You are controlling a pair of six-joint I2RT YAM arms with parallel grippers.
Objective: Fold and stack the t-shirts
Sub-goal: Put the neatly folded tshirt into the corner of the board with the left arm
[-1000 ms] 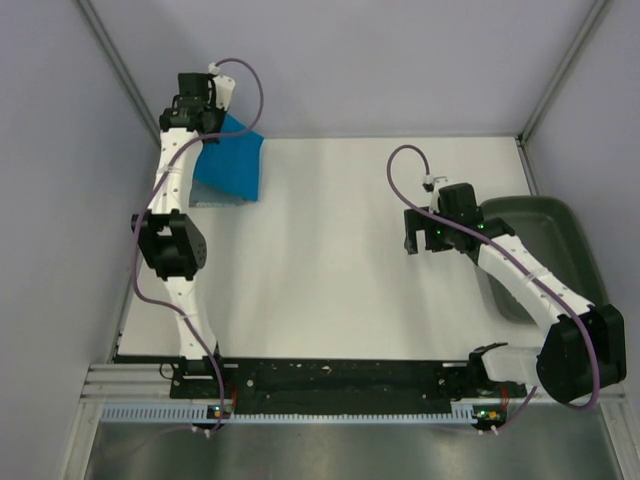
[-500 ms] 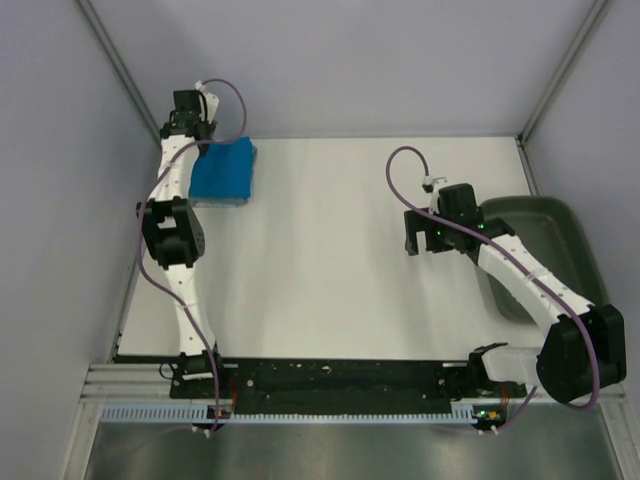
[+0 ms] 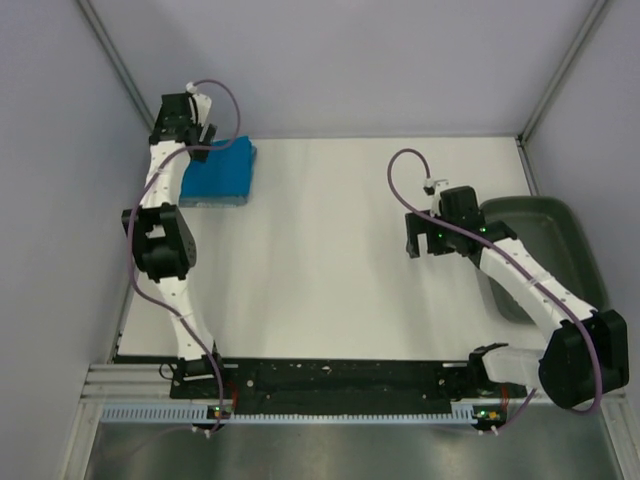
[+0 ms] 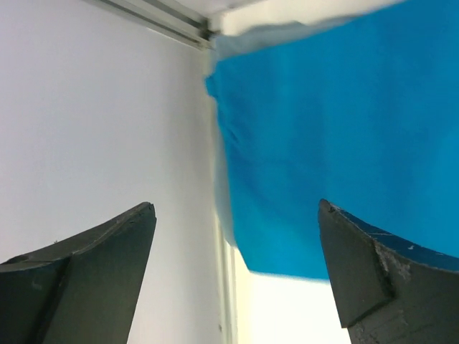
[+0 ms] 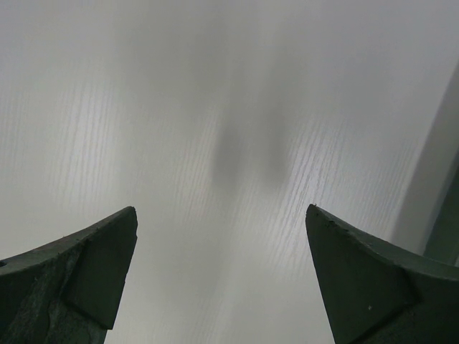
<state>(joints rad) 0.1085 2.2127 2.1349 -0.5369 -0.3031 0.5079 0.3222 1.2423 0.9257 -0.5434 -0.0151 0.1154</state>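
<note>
A bright cobalt blue t-shirt [image 3: 220, 172] lies folded flat at the table's far left corner. In the left wrist view this blue t-shirt [image 4: 337, 136] fills the upper right, and a pale grey-blue t-shirt edge [image 4: 287, 32] peeks out along its far side. My left gripper [image 3: 196, 138] hovers at the shirt's far left edge, open, with nothing between its fingers [image 4: 237, 208]. My right gripper [image 3: 420, 245] hangs open over bare table at the right, and the right wrist view [image 5: 222, 209] shows only tabletop between its fingers.
A dark green tray [image 3: 575, 235] stands at the table's right edge, just beyond the right arm. Grey walls close in the left, back and right sides. The left wall [image 4: 93, 122] is right beside the left gripper.
My left gripper has opened and let go of the bright blue t-shirt, which has dropped flat onto the table corner. The left arm shifted slightly left. The right arm has not moved.
</note>
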